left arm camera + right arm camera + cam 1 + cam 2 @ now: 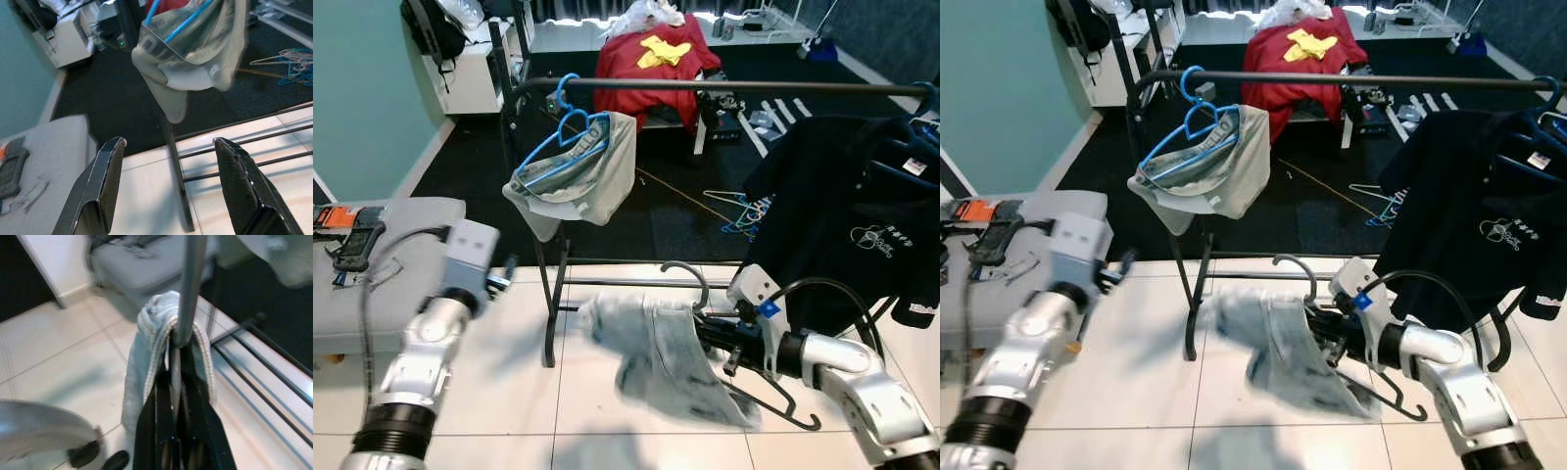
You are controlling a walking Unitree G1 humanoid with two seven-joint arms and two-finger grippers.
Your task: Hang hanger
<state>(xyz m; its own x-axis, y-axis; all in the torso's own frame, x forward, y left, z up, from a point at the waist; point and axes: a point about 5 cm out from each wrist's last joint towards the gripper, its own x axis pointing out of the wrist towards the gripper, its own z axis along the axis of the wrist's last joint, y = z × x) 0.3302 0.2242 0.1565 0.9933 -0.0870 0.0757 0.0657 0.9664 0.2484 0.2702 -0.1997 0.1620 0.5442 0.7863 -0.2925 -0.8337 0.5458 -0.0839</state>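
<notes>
My right gripper [713,335] is shut on the neck of a dark hanger [781,399]. A pale blue-grey garment [656,348] is draped over the hanger, and its hook [691,275] curls upward. It is held low in front of the black clothes rack, well below the top rail [734,86]. In the right wrist view the fingers [161,401] clamp the hanger's grey stem with the garment [146,352] over it. My left gripper [168,141] is open and holds nothing, raised at the left and facing grey shorts on a blue hanger [570,168] on the rail.
A black T-shirt [847,211] hangs at the rail's right end. The rack's lower bars [626,285] cross just above the tiles. A grey seat [406,230] with small items stands at the left. Loose blue hangers [742,211] lie on the dark carpet behind, with a red garment [651,64] further back.
</notes>
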